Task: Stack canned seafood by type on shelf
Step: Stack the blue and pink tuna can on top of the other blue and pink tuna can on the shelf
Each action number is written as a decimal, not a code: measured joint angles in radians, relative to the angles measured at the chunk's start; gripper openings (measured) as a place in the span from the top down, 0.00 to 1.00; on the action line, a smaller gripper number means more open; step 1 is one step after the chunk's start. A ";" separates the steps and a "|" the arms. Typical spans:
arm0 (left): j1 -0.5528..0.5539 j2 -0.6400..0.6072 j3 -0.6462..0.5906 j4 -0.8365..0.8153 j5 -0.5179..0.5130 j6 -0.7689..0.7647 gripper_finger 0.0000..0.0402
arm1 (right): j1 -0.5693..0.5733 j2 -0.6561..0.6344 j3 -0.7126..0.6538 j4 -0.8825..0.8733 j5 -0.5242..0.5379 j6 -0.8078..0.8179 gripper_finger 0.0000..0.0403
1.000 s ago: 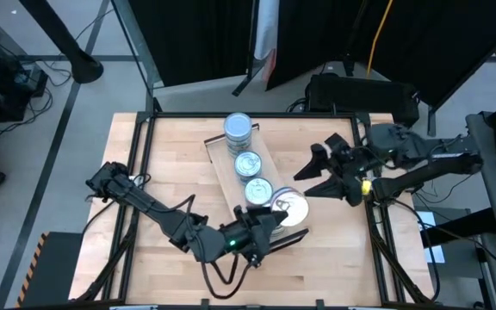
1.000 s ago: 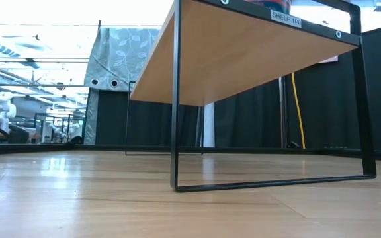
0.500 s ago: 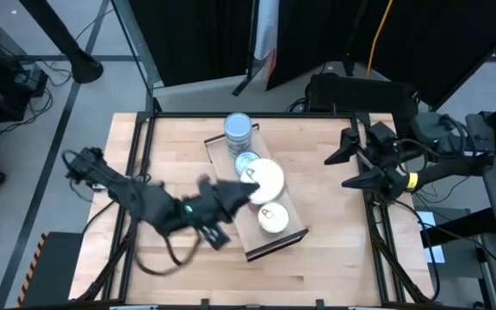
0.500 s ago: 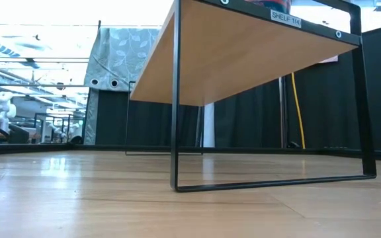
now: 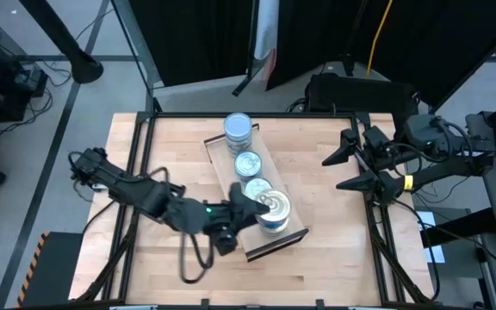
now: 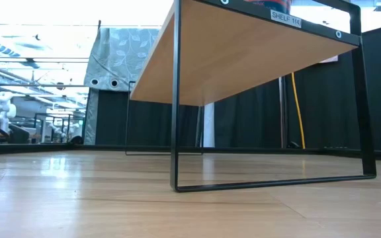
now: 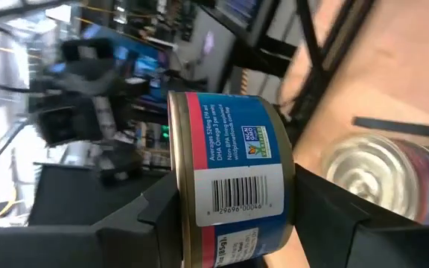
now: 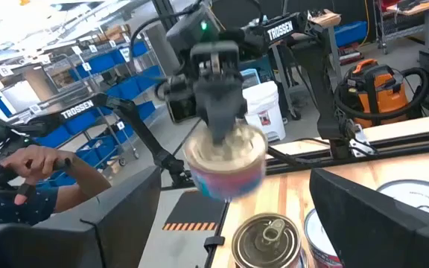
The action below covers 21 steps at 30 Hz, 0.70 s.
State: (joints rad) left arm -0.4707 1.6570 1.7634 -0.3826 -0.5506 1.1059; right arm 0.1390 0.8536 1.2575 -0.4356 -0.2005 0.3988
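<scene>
The shelf (image 5: 217, 164) is a light-wood tray that runs slantwise across the table's middle; the low view shows its underside (image 6: 243, 53) and thin dark legs. Canned seafood stands on it: a blue-white stack (image 5: 238, 129) at the far end, then two silver-topped tins (image 5: 247, 163) (image 5: 257, 185). My left gripper (image 5: 250, 212) is shut on a blue-and-red tin (image 7: 233, 149) over the shelf's near end, above a pull-tab tin (image 8: 268, 238). My right gripper (image 5: 331, 172) hangs open at the table's right edge, holding nothing. My left gripper pinches the tin's flat top and bottom between its two fingers (image 7: 326, 216), one on each face. The fingers come nearly level from the table's left. The tin is lifted clear and upright, its pull-tab top (image 5: 275, 205) facing up.
Bare wooden tabletop (image 5: 179, 155) lies on both sides of the shelf. A dark metal frame (image 5: 145, 155) borders the table. A person (image 8: 43, 179) sits in the room beyond the table.
My left gripper has risen and rolled its wrist, swinging the tin along the shelf toward the far edge and back over the near end. The tin has turned about and is now upright. My right gripper has drawn back toward the table's right edge.
</scene>
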 joint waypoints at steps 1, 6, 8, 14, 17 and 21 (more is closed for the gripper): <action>0.002 0.012 0.000 -0.005 0.001 -0.001 0.51 | 0.000 0.001 0.000 -0.004 0.000 0.000 0.17; 0.003 0.051 0.001 -0.005 0.001 -0.002 0.51 | 0.000 0.003 0.000 -0.024 -0.001 0.002 0.17; 0.002 0.067 0.002 -0.016 0.002 -0.002 0.51 | 0.000 0.003 0.000 -0.030 -0.001 0.002 0.17; 0.006 0.095 0.000 -0.032 0.003 -0.002 0.51 | 0.000 0.003 0.000 -0.033 -0.005 0.003 0.17; 0.005 0.098 0.002 -0.048 0.002 -0.030 0.51 | 0.000 0.003 0.000 -0.035 -0.006 0.001 0.17; 0.014 0.100 0.002 -0.111 0.013 -0.080 0.50 | 0.000 0.003 0.000 -0.035 -0.006 0.001 0.17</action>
State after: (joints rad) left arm -0.4565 1.7573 1.7649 -0.4937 -0.5381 1.0254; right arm 0.1390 0.8570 1.2572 -0.4706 -0.2070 0.4000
